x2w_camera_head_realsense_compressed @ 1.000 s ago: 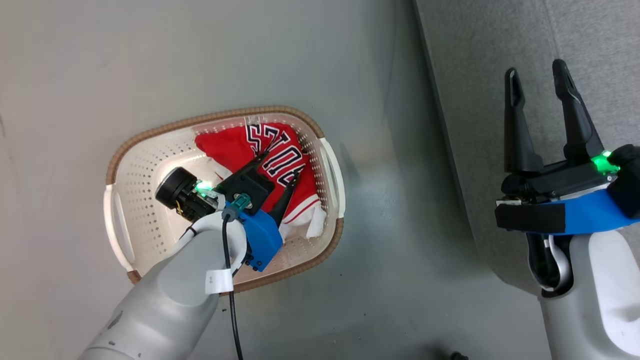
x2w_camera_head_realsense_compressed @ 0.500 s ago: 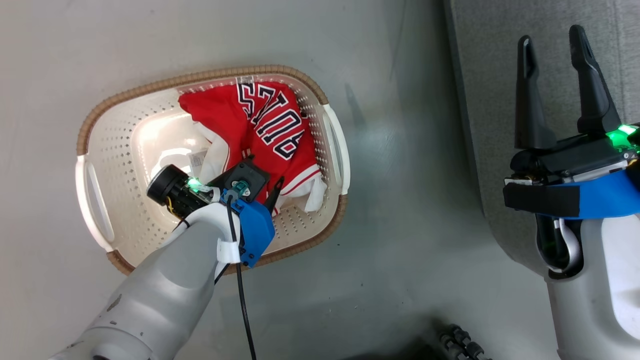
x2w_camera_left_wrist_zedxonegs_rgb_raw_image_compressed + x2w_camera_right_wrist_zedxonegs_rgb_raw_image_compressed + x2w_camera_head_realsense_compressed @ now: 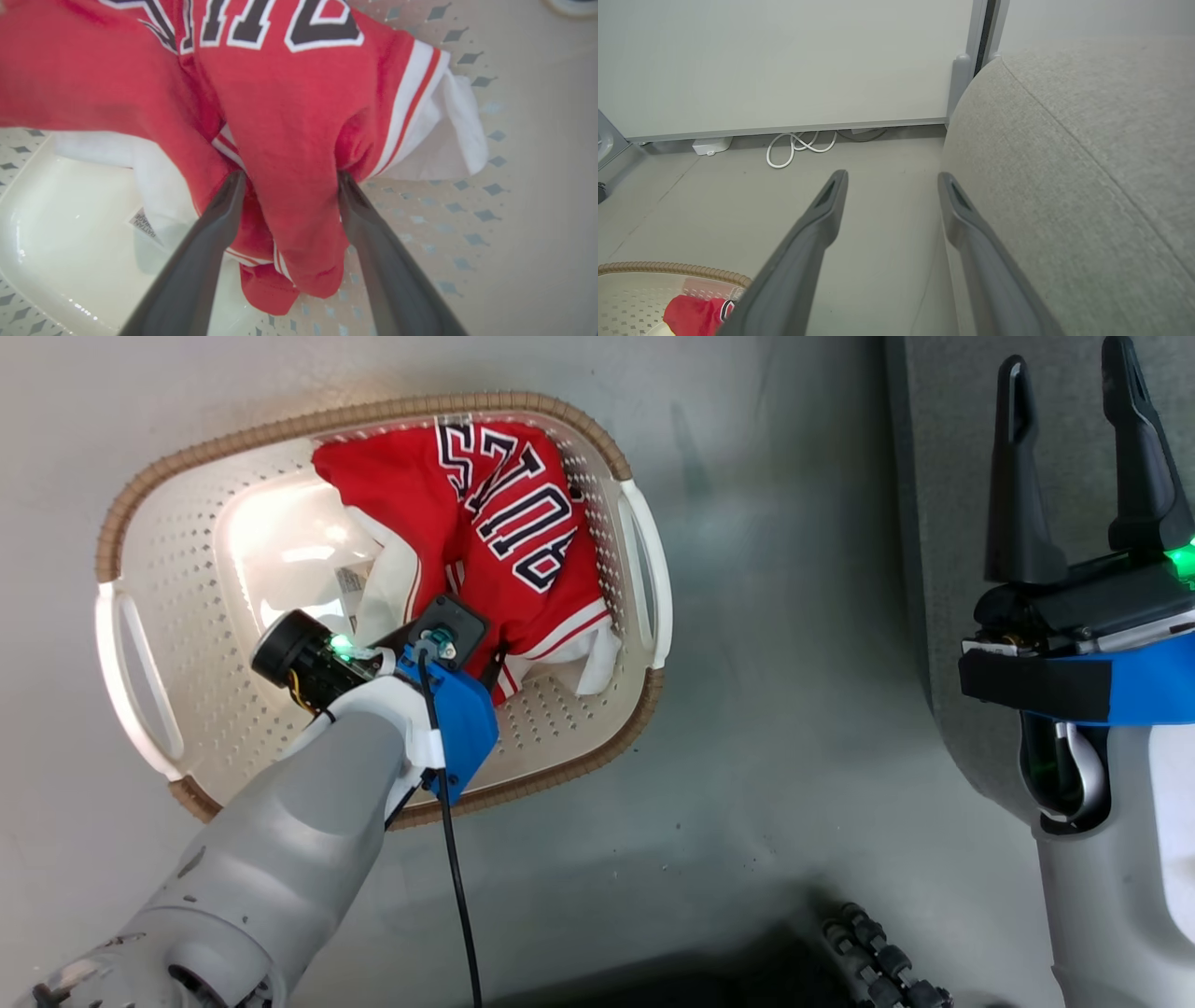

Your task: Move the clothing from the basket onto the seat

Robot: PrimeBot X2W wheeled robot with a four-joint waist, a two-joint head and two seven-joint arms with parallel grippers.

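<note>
The task looks barely begun: the clothing point(image 3: 509, 523) lies wholly inside the basket point(image 3: 373, 415), heaped against the wall nearest the seat point(image 3: 943, 476), and no garment shows on the part of the seat in view. The left gripper point(image 3: 290, 177) reaches down into the basket with its fingers spread wide, a fold of red fabric bulging between them (straddled, not pinched, as far as the wrist view shows). The right gripper point(image 3: 1064, 359) hovers over the seat's edge, equally wide and holding nothing. Still to do, I judge, are the closing, the lift over the brown rim and the carry. The bare floor point(image 3: 775, 663) between basket and seat gives open room, and the seat's rounded edge should not snag cloth.
</note>
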